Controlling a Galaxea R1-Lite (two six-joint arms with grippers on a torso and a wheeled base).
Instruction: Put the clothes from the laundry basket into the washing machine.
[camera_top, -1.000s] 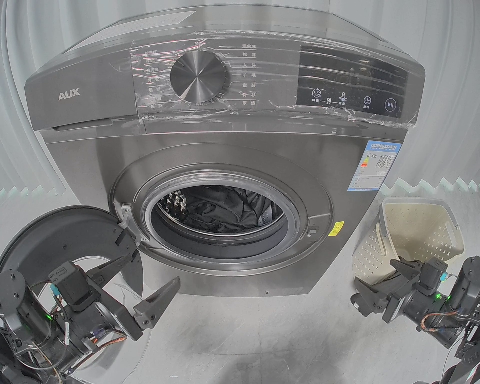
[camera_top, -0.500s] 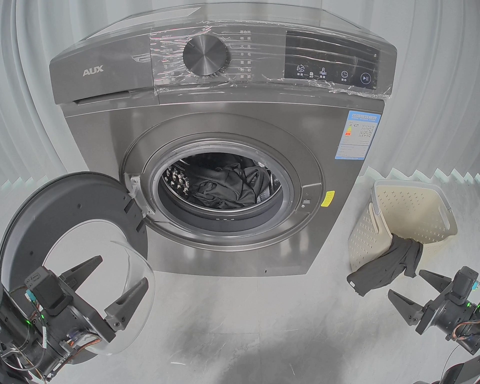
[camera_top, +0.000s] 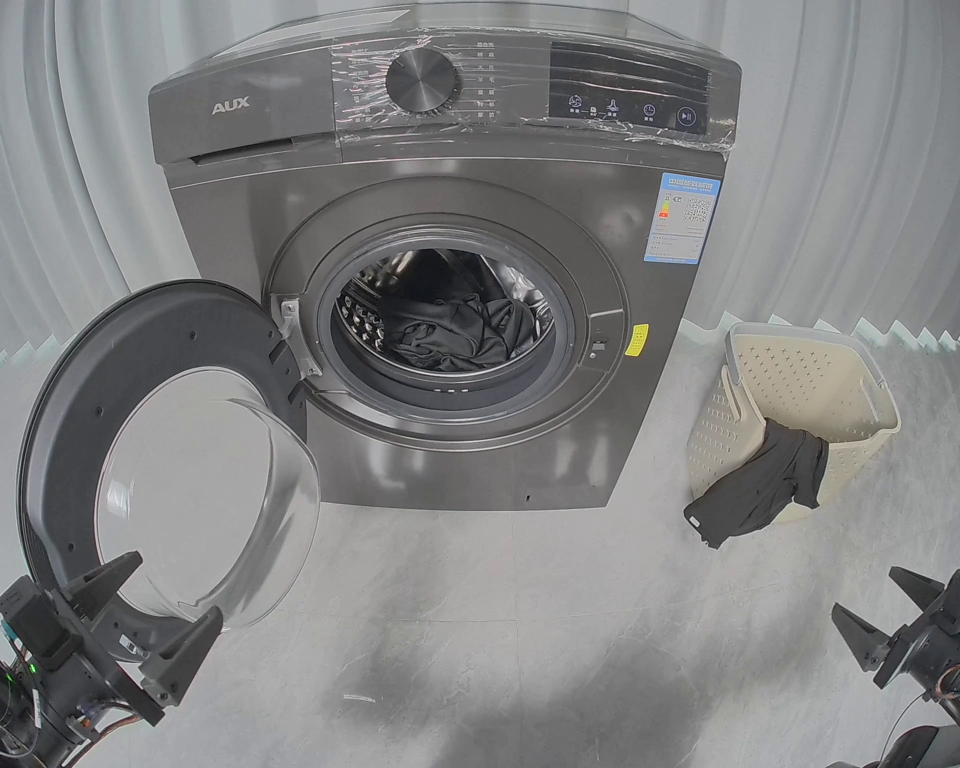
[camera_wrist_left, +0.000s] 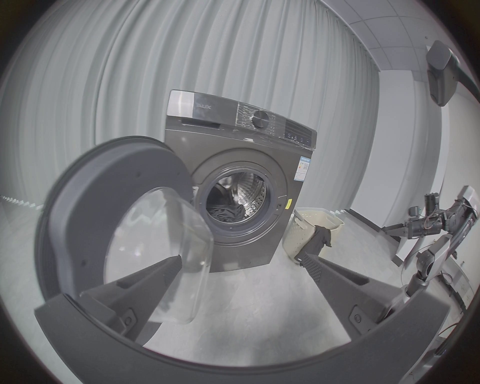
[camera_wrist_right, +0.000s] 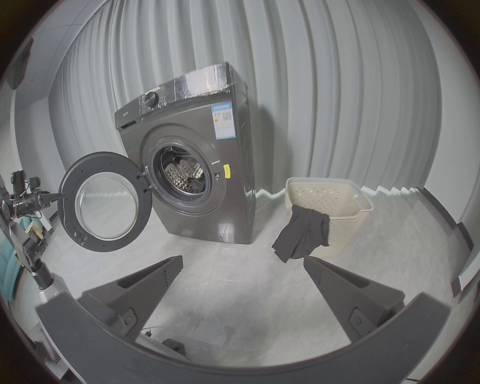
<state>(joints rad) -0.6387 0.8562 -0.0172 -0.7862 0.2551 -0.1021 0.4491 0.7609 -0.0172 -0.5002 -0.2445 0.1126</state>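
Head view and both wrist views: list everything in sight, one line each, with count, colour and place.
washing machine: one, grey, on the floor in front of the curtain
door: one, dark grey with a clear window, swung open on the machine's left
clothes: count unclear, black, heaped in the drum
label: one, blue and white, upper right of the machine's front
sticker: one, yellow, right of the drum opening
laundry basket: one, cream, on the floor right of the machine
garment: one, dark grey, hanging over the basket's front rim
curtain: pale grey, behind everything
floor: pale grey
left gripper: open, empty, low by the door
right gripper: open, empty, low in front of the basket
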